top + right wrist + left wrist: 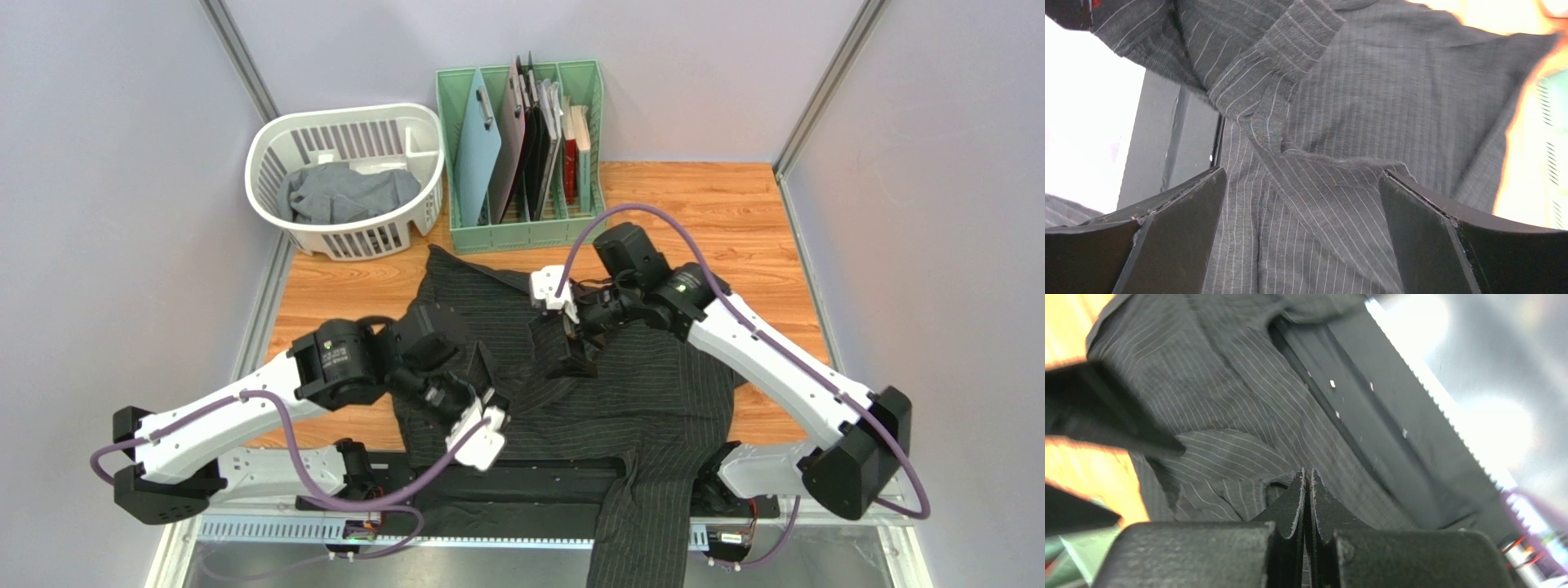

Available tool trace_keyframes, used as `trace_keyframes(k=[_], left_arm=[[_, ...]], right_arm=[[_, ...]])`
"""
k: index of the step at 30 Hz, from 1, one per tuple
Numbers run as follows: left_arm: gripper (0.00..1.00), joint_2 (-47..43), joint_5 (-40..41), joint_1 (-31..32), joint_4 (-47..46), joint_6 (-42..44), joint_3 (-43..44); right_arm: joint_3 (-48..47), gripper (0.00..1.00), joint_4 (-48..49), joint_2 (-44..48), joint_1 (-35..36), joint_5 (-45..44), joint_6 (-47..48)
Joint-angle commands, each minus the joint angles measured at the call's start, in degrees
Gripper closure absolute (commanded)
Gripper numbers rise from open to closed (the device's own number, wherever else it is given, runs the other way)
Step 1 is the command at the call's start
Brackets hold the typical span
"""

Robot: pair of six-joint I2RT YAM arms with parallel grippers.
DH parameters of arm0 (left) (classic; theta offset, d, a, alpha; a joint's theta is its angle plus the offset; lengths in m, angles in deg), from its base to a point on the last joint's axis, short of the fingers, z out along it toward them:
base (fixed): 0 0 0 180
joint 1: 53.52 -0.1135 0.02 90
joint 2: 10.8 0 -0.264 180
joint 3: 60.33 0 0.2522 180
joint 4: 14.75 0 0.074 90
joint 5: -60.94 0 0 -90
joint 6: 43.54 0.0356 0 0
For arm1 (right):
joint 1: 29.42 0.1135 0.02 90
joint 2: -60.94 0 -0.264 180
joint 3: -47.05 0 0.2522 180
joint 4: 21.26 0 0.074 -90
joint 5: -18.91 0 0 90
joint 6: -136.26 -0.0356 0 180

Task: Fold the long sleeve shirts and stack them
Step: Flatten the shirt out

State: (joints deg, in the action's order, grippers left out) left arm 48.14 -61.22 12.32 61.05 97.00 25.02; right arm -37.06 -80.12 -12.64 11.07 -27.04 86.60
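Unfolded: black shirt [613,368] lies rumpled mid-table; grey shirt [350,190] sits in basket [356,239] at 11 o'clock. Left gripper [1307,478] closed, right gripper [1303,174] spread wide above black shirt. Nothing stacked.

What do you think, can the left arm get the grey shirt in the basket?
Probably yes. The grey shirt lies uncovered in the open-topped white basket on that arm's side, with nothing between. The left gripper is shut, though, so it must open first.
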Motion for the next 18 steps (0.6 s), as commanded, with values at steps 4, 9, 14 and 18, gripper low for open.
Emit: trace_keyframes(k=[4,9,14,18], left_arm=[[1.00,-4.5,11.2,8.2,-1.0,17.6,-8.1],[1.00,-7.6,13.7,11.1,-3.0,20.9,-12.1],[1.00,-7.9,14.0,12.0,-3.7,20.7,-11.9],[1.00,-8.1,14.3,12.3,-3.7,21.1,-12.4]], right_arm=[[-9.4,0.00,-9.6,-11.1,2.6,5.1,14.7],[-5.3,0.00,-5.6,-11.5,5.3,1.7,20.0],[-6.9,0.00,-5.3,-16.8,5.5,2.2,21.5],[-9.2,0.00,-5.7,-20.3,7.1,4.3,21.1]])
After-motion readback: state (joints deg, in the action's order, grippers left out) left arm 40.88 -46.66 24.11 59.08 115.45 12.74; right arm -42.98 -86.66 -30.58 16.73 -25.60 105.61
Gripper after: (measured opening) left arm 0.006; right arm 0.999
